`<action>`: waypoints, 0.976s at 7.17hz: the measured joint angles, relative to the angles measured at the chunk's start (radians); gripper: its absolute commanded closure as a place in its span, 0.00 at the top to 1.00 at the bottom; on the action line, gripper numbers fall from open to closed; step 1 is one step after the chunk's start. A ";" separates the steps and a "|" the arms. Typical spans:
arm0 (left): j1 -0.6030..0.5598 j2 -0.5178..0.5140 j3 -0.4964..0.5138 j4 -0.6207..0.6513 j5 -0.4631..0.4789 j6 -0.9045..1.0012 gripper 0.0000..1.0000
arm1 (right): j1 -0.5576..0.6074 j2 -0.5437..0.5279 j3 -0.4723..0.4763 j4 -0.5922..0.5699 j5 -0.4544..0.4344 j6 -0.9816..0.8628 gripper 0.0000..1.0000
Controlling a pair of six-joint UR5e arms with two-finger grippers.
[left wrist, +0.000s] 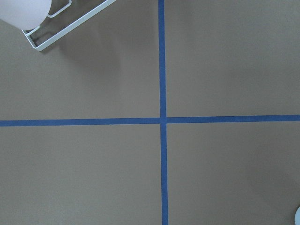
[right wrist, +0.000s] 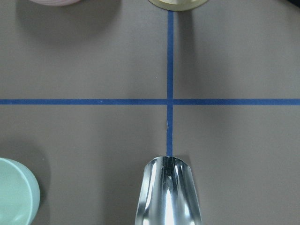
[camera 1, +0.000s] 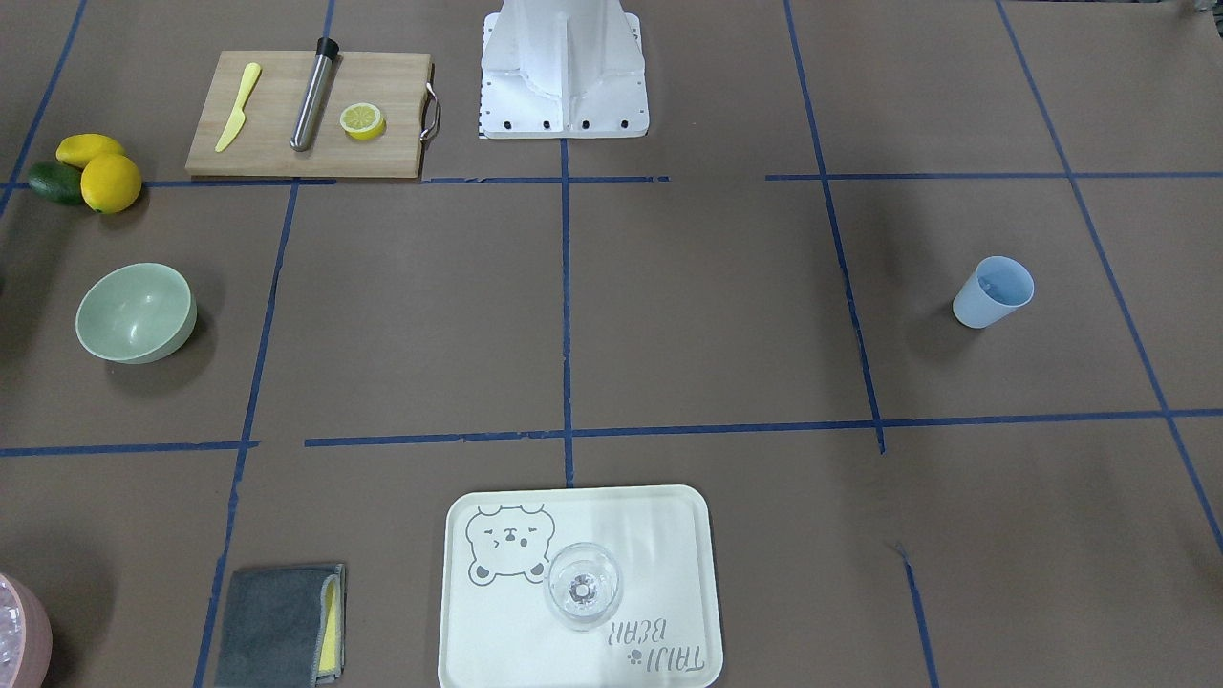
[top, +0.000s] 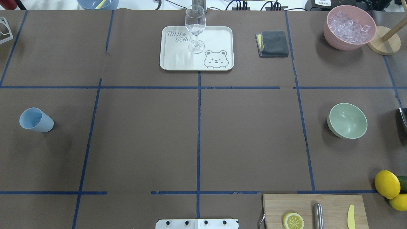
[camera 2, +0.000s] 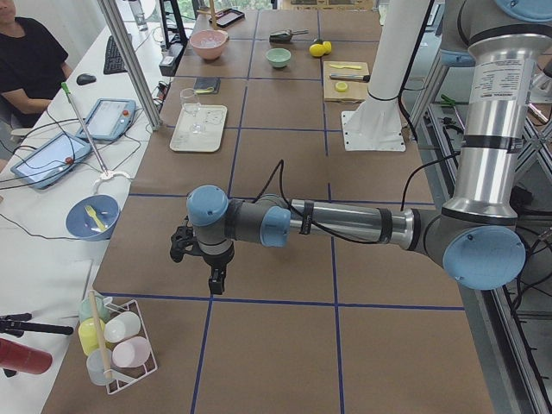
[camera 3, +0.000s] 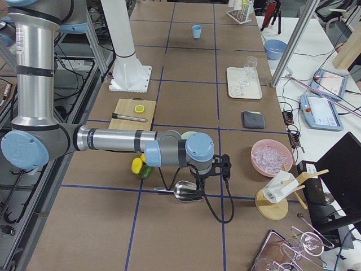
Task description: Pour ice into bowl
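The ice (top: 348,25) lies as small clear cubes in a pink tub (top: 332,35) at the far right, also in the exterior right view (camera 3: 271,153). The sage-green bowl (top: 347,121) stands empty on the right side of the table (camera 1: 134,311) and shows at the right wrist view's lower left (right wrist: 14,197). A light blue cup (top: 35,120) stands on the left side. My left gripper (camera 2: 214,281) hangs over the table's left end. My right gripper (camera 3: 202,178) hangs over a metal scoop (camera 3: 183,191) near the bowl. I cannot tell whether either is open or shut.
A tray (top: 219,35) with a wine glass (top: 195,27) and a grey cloth (top: 272,44) lie at the far side. A cutting board (top: 330,203) with a lemon slice, metal rod and yellow knife lies near right, with lemons (top: 387,183) beside it. A wooden stand (top: 383,44) is by the tub.
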 measured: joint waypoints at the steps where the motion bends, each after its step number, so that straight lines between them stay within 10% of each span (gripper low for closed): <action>1: 0.003 -0.005 -0.043 -0.004 0.000 -0.003 1.00 | -0.002 0.023 0.014 -0.003 -0.001 0.002 1.00; 7: 0.123 0.076 -0.297 -0.288 0.055 -0.260 1.00 | -0.235 0.016 0.007 0.240 -0.005 0.353 1.00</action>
